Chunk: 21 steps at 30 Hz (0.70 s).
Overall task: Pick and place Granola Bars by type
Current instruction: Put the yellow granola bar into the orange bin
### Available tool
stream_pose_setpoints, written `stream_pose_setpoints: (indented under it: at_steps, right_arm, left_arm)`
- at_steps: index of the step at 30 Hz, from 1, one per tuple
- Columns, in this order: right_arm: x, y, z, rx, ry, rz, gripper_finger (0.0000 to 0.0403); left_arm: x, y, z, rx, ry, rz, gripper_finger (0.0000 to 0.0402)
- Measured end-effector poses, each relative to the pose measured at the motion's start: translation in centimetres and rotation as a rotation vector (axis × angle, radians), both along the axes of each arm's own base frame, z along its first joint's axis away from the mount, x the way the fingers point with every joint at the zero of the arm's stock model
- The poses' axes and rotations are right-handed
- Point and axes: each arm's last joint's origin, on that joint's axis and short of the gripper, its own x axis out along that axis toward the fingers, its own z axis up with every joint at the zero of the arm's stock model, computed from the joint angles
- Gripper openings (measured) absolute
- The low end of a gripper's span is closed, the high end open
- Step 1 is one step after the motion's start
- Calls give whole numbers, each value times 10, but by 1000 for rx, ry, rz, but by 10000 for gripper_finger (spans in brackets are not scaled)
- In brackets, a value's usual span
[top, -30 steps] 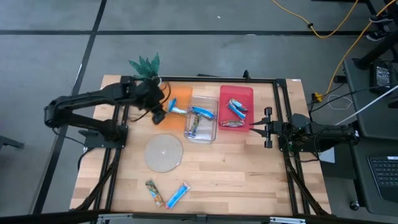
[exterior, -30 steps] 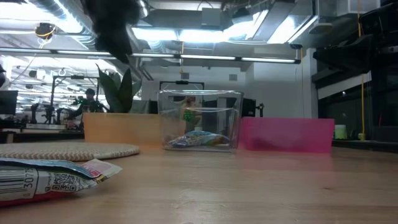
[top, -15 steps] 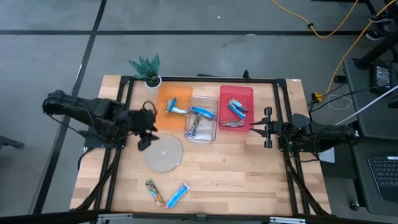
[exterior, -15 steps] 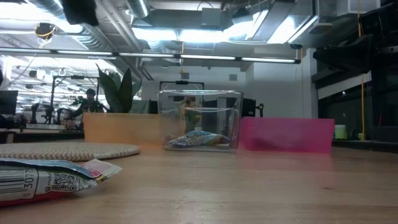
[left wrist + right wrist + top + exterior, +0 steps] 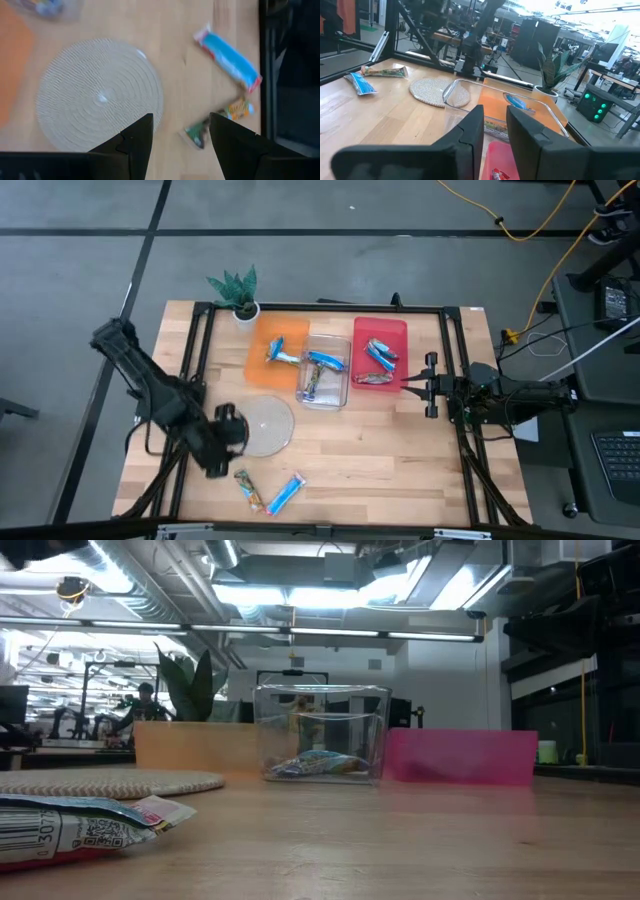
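The left gripper has moved from the orange tray at the upper middle of the high view down to lower left, beside the round plate. Its fingers are apart, approx. half open, w/ nothing between them. So a blue bar is now left in the orange tray, and I judge the arm goes for the next pick.

Two granola bars remain loose on the tabletop at the lower middle: a tan multicoloured bar and a blue loose bar, near each other. In the left wrist view both lie just ahead of the fingers. More bars are already sorted: some in the clear box, some in the red tray.

The right gripper waits at the right of the red tray; fingers nearly closed, holding nothing.

The tabletop is light wood w/ a black frame around it. A small plant stands at the upper-left corner. The floor is grey concrete w/ yellow cables at upper right. In the low view there is a workshop w/ ceiling lights, and a person sits far at the left.
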Motion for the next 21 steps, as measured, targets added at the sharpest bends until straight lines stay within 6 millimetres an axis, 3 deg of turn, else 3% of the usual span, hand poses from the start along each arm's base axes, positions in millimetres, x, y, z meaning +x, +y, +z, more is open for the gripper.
stream_pose_setpoints:
  at_steps: [9,21]
  right_arm:
    - [0,0,0,0,0,0,87]
    - [0,0,0,0,0,0,87]
  left_arm:
    - [6,-55,-44,49,81,-78,185]
    - [11,-74,-78,164,156,-147,185]
